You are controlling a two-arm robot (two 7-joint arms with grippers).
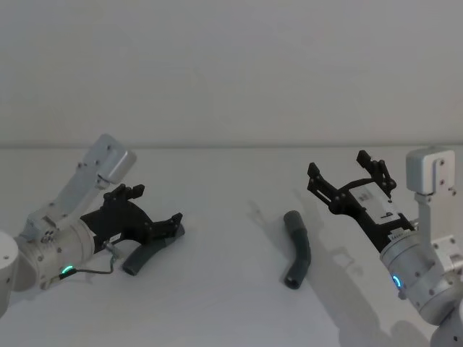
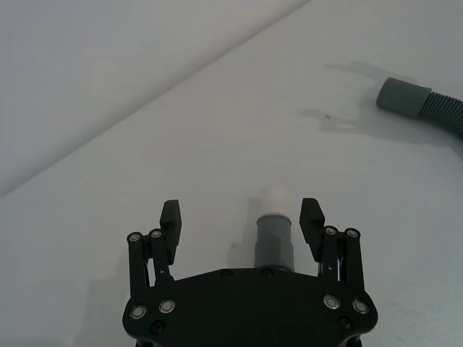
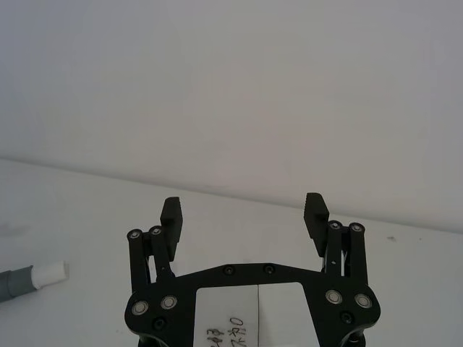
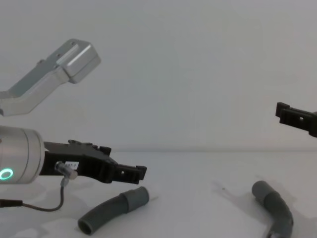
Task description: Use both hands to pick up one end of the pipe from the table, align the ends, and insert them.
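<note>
A white label sits on the body of the right hand, behind its fingers. Dark handwritten marks run sideways at the label's near edge and are partly cut off. They look like digits followed by other characters, but cannot be read for certain. A smaller white label sits on the left hand; its print is too small to read.

The right gripper is over the white table, and its two black fingers are spread wide with nothing between them. On the black body of the gripper there is a white label with dark handwriting that I cannot read. Well apart from the gripper, at the edge of the view, lies a smooth grey cuff with a short white tip on it. Behind the table stands a plain pale wall.
</note>
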